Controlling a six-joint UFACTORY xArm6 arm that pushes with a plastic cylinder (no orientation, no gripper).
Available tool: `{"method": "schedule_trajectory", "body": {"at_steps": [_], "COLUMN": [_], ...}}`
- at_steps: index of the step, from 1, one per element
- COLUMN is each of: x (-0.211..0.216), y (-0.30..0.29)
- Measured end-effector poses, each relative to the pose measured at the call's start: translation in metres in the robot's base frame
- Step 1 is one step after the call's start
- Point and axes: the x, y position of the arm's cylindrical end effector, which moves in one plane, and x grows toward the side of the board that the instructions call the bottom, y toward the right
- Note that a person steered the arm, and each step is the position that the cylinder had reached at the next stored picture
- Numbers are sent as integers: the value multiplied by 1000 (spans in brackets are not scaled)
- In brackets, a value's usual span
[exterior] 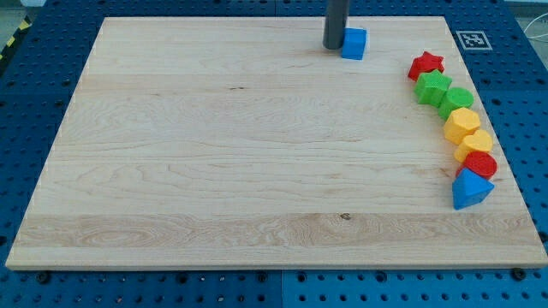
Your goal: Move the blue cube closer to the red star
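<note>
Hand: none fitted in the grasping sense, so there is no opening to report and nothing is held; the arm ends in a straight dark rod, and my tip (335, 46) stands on the table (214, 154) near its top edge, hard against the left face of the blue cube (354, 43), touching or very nearly so. Blue cube sits near the top edge, right of centre, well apart from the red star (425, 64), which lies toward the top right corner at the head of a curved row running down the right edge: green star (432, 86), another green block (456, 99), two yellow blocks (463, 124) (476, 144), a red cylinder (480, 164) and a blue triangular block (470, 189). Judged handling: the cube looks small, rigid and light, likely to slide readily on the smooth wood and to turn if pushed off-centre. Contact is best taken at mid-face on the left side, slightly toward the top, to drive it right and a little downward.
</note>
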Motion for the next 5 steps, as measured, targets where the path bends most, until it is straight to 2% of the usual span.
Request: {"method": "schedule_trajectory", "body": {"at_steps": [5], "x": [1], "y": [85]}}
